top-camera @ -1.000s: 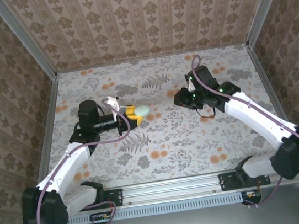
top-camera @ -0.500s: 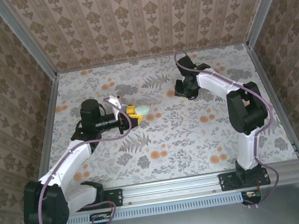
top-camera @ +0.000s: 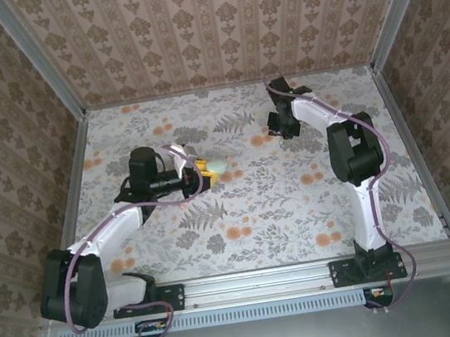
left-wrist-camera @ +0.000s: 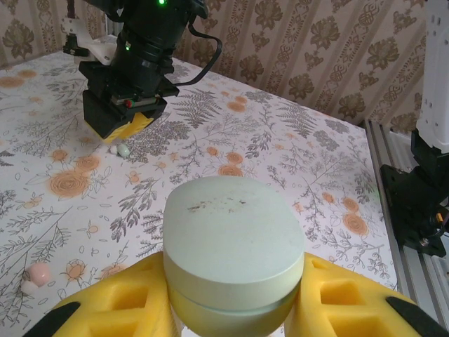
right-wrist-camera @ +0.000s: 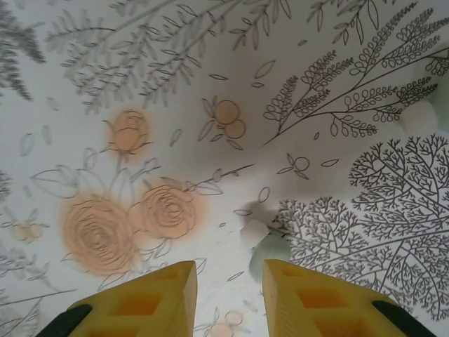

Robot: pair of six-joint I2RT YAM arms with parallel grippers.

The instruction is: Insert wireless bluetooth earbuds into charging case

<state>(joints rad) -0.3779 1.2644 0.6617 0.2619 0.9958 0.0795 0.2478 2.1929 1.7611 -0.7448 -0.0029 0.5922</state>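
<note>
Floral-print table [top-camera: 258, 222], walled on three sides. Left gripper [top-camera: 203, 171] was clamped on the closed charging case [left-wrist-camera: 231, 239], left of centre. Right gripper [right-wrist-camera: 230, 270], jaws parted and empty, hovered over the greenish-white earbud [right-wrist-camera: 258, 233]; the pinkish earbud [left-wrist-camera: 38, 274] lay apart. Step judged: pick-up approach, calling for a descent astride the bud. Open table lay all round, with the back wall [top-camera: 215, 36] beyond.

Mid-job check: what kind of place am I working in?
Probably an enclosed robot test cell: wallpaper-printed walls, aluminium frame posts, and a base rail at the near edge of the floral tabletop.
</note>
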